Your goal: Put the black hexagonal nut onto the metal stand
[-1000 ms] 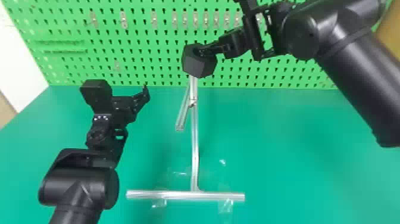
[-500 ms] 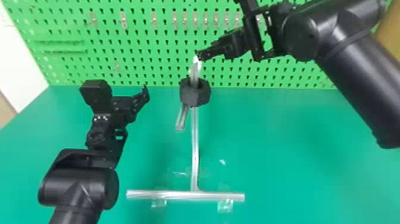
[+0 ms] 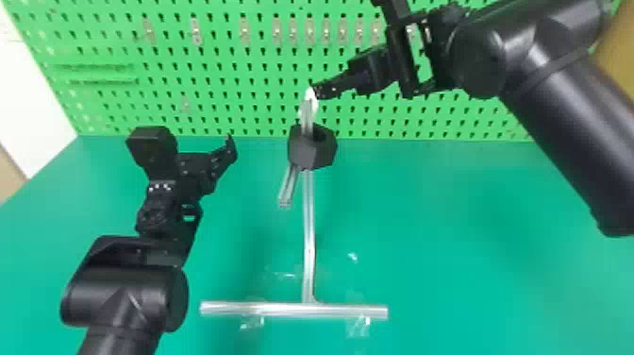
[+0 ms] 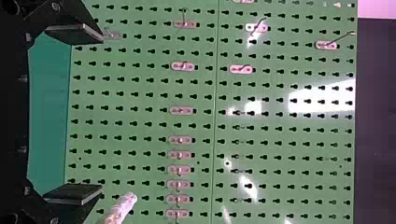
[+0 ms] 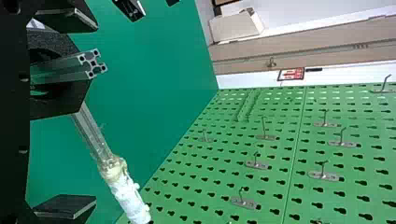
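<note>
White panelling is seen at the far left of the head view, beside a green pegboard fitted with metal hooks. Next, above the green counter, the left pincer is held, released and well apart from the metal stand; in its own wrist view, its two flat fingers are widely parted, with nothing grasped between them. Farther right, the stand's foot bar is laid across the counter, with clear tape seen at it, and its post is raised behind. The black hexagonal nut is placed around the stand's upper part, just below the white tip; its opening is crossed by a stand bar. By that tip, above the nut, the right pincer is held, also released, its fingers widely parted. Whether the tip is touched by it cannot be told.
</note>
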Controlling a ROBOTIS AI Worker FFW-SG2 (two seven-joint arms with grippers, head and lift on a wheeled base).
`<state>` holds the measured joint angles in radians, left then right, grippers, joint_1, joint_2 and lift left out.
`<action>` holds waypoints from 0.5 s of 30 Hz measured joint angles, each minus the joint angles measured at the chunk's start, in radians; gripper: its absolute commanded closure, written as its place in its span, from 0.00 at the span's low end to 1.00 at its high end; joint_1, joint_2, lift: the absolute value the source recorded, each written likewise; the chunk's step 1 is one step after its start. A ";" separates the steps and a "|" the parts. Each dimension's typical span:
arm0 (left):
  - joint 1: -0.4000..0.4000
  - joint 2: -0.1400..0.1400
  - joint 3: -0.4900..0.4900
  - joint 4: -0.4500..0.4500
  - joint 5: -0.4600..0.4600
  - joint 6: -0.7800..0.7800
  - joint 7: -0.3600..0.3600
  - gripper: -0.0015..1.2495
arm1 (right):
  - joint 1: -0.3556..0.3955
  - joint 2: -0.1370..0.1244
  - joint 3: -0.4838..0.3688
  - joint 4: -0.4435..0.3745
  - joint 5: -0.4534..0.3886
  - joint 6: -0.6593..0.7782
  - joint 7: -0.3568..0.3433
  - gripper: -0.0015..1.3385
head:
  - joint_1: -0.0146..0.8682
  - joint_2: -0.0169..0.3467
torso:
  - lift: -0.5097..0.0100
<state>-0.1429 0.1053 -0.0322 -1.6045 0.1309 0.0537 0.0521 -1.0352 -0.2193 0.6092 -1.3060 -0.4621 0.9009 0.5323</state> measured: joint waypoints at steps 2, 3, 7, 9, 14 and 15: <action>0.000 0.000 0.000 0.000 0.001 0.000 0.000 0.12 | 0.001 0.000 -0.001 0.000 -0.001 -0.001 0.000 0.00 | 0.80 0.27 | 0.98; -0.001 0.000 0.000 0.000 0.001 0.000 0.000 0.12 | 0.001 0.000 -0.002 0.000 -0.002 -0.002 0.000 0.00 | 0.80 0.27 | 0.98; -0.001 0.000 0.000 0.000 0.001 0.000 0.000 0.12 | 0.001 0.000 -0.004 0.001 -0.005 -0.004 0.000 0.00 | 0.80 0.27 | 0.98; -0.001 0.000 0.000 0.000 0.001 0.000 0.000 0.12 | 0.002 0.000 -0.005 0.001 -0.006 -0.005 0.000 0.00 | 0.80 0.27 | 0.98; -0.001 0.000 0.000 0.000 0.001 0.000 0.000 0.12 | 0.009 0.000 -0.013 0.001 -0.014 -0.005 0.000 0.00 | 0.80 0.27 | 0.98; -0.001 0.000 0.001 0.000 0.001 0.000 -0.001 0.12 | 0.012 0.001 -0.017 0.000 -0.016 -0.005 0.000 0.00 | 0.80 0.27 | 0.98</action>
<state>-0.1441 0.1057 -0.0312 -1.6045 0.1318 0.0537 0.0513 -1.0227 -0.2186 0.5920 -1.3057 -0.4784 0.8958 0.5323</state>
